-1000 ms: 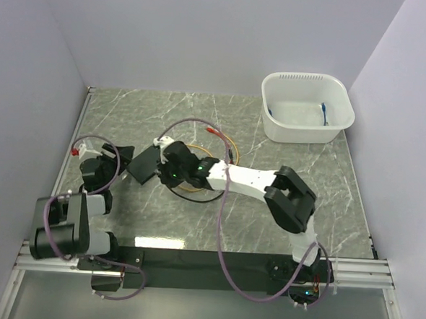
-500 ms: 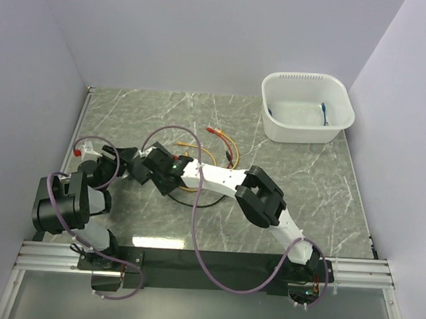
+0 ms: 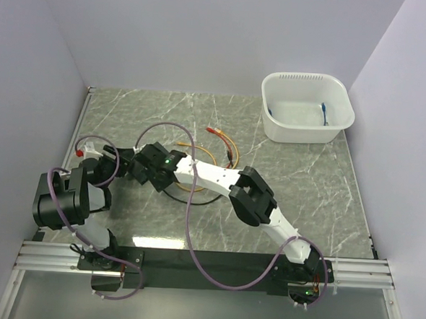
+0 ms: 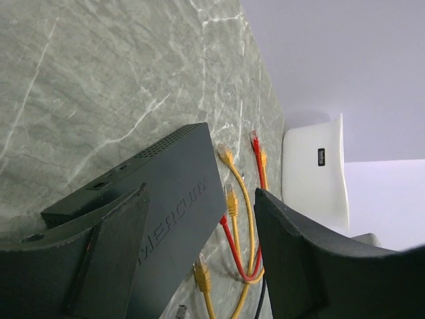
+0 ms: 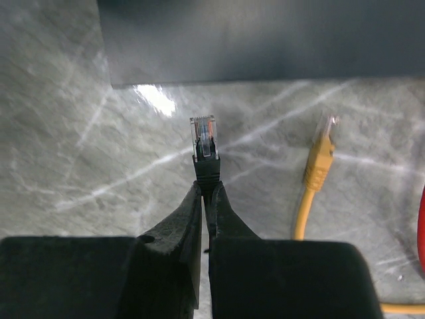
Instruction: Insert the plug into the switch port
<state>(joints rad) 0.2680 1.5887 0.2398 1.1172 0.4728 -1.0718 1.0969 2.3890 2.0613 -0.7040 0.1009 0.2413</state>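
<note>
While the plug (image 5: pixel 204 143) is pinched by its black boot between the closed fingers of the right gripper (image 5: pixel 205 193), the switch box (image 5: pixel 265 40) is seen lying straight ahead of it, flat on the marble table (image 5: pixel 73 166). The plug's long axis is lined up with the fingers, clear tip foremost, and it is aimed squarely at the near side of the box, not far from that side's left corner. Only a short strip of bare table is left between tip and box.

The switch port itself cannot be made out. That side is shown only as a dark band in the right wrist view. In the left wrist view a few small openings are seen on a narrow side, too small to be called sockets with confidence.

The box (image 4: pixel 166 173) is bracketed by the left gripper (image 4: pixel 199 212), whose jaws are held apart. One finger is laid against the box, and a gap is left at the other, through which a loose yellow cable (image 4: pixel 232 206) is seen.

A straight push forward is judged to be what is called for, with the tip matched in height and side position to a socket. The right arm is the one placed to deliver it, the box being steadied by the left.
</note>
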